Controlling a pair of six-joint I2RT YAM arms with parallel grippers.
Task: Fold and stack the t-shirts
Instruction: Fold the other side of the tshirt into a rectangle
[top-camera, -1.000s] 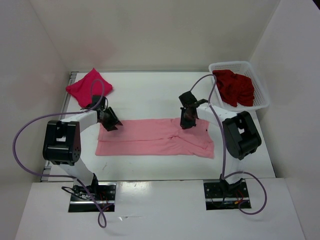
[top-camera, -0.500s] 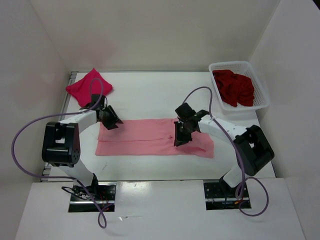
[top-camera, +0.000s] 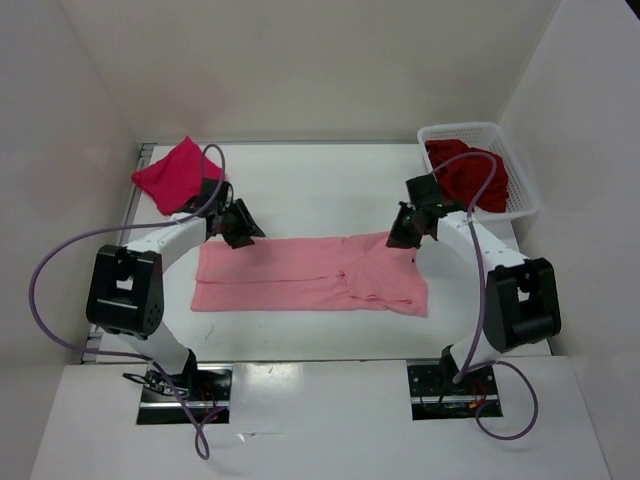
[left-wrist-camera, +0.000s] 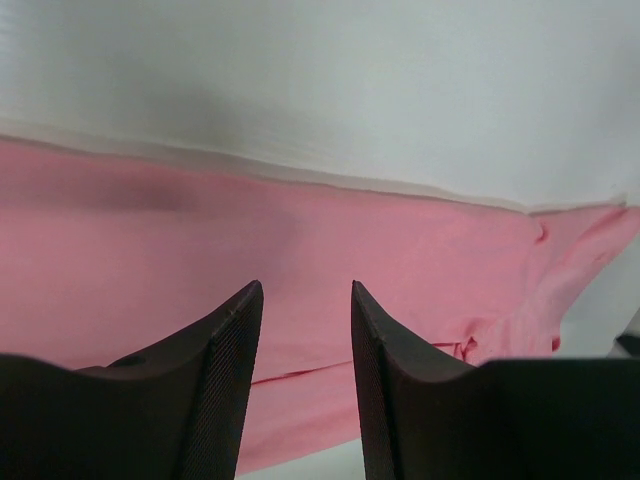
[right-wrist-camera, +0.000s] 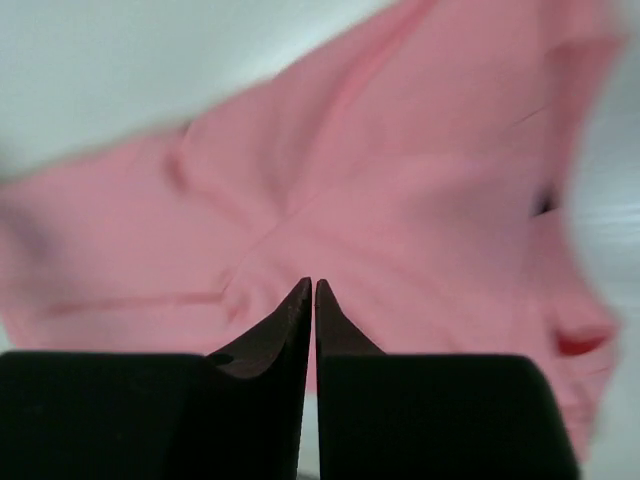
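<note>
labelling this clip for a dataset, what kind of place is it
Probably a lab test cell, not a home: a white table boxed in by plain white walls, a left arm and right arm bolted at its near edge, and a pink shirt laid flat.

Left arm (top-camera: 165, 238) and right arm (top-camera: 490, 250): white links, black joint housings, looping purple cables (top-camera: 32, 290). Claw fingers (left-wrist-camera: 225, 380) black, tapered, finely textured.
</note>
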